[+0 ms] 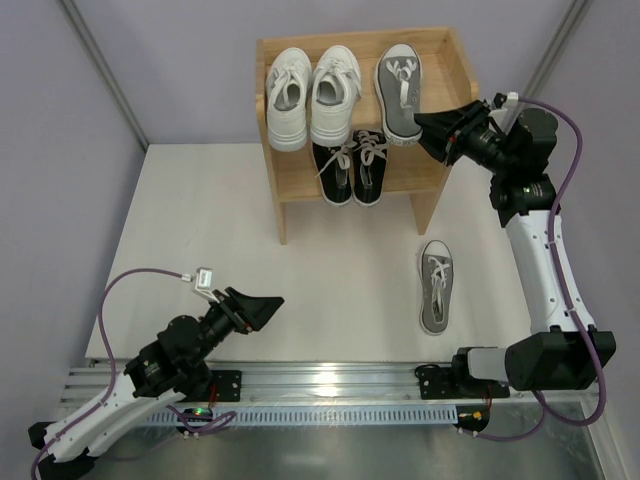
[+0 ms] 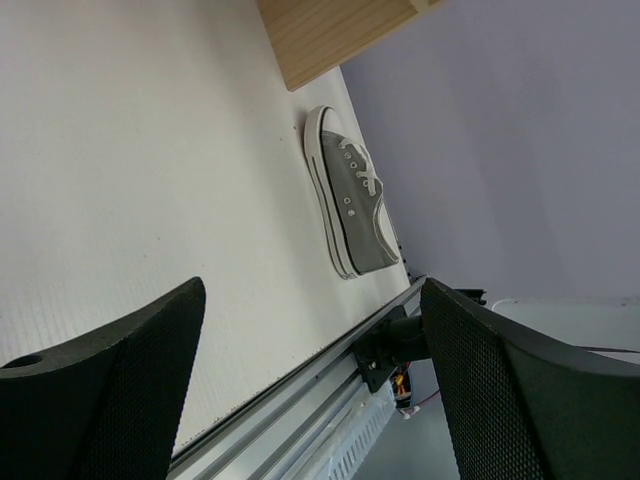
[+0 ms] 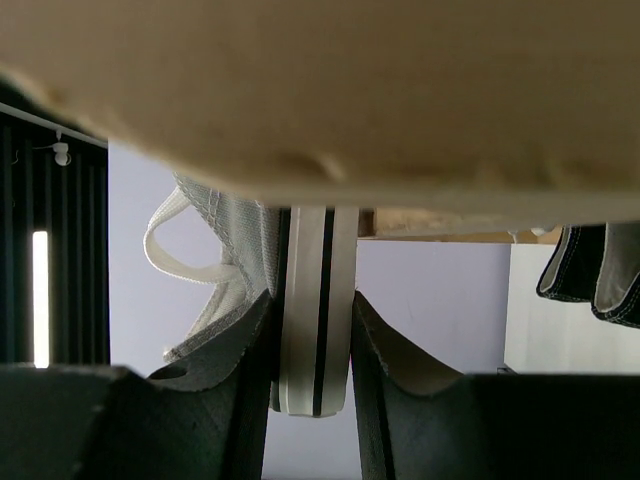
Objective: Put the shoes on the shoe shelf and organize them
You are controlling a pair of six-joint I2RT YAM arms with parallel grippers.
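One grey sneaker [image 1: 399, 95] is up on the top tier of the shelf [image 1: 290, 170], and the right claw [image 1: 428, 137] is closed narrow on its heel, pinching the rubber end. The white pair [image 1: 310, 95] is further left of that claw and the black pair [image 1: 350, 170] is a tier down. The other grey sneaker [image 1: 436, 287] lies on the table [image 1: 200, 220], well right of the left claw [image 1: 262, 310], which hangs wide and holds nothing.

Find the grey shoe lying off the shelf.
In the top view, the grey shoe lies on the table, before the right panel of the shelf.
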